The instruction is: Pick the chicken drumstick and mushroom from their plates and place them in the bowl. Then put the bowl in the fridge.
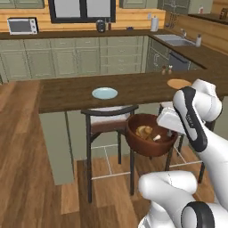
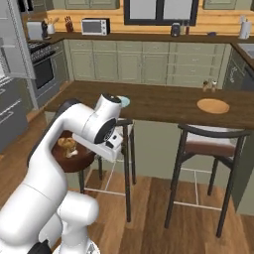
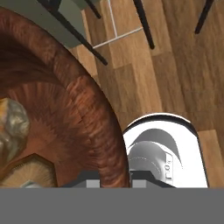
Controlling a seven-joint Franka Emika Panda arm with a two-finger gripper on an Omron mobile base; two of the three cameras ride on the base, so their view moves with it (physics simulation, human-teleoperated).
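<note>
The bowl (image 1: 149, 141) hangs in the air in front of the counter (image 1: 67, 93), above the wooden floor (image 1: 26, 178) and beside a dark-framed stool (image 1: 109, 124). It is deep, round and dark reddish-brown, with a streaked wood grain that shows plainly along its thick rim in the hand view. Inside lie the chicken drumstick (image 1: 143, 131), golden-brown and lumpy, and just beside it the mushroom (image 1: 156, 137), pale cream with a ribbed underside. My end effector (image 3: 114, 181) is clamped tight on the bowl's rim, one finger inside the wall and one outside; in the base views my wrist covers that spot.

Well apart from the bowl, the flat pale blue plate (image 1: 104, 93) lies on the dark wood counter, and the round tan-orange plate (image 2: 213, 105) lies farther along it, near two small shakers (image 2: 209, 85). Behind are sage-green cabinets (image 1: 75, 55), a microwave (image 1: 22, 25) against light timber walls, and a sink (image 1: 173, 40). A second stool (image 2: 211, 144) stands under the tan plate. The fridge (image 2: 11, 74) is cut off at the left edge of the right base view: grey, its door partly open.
</note>
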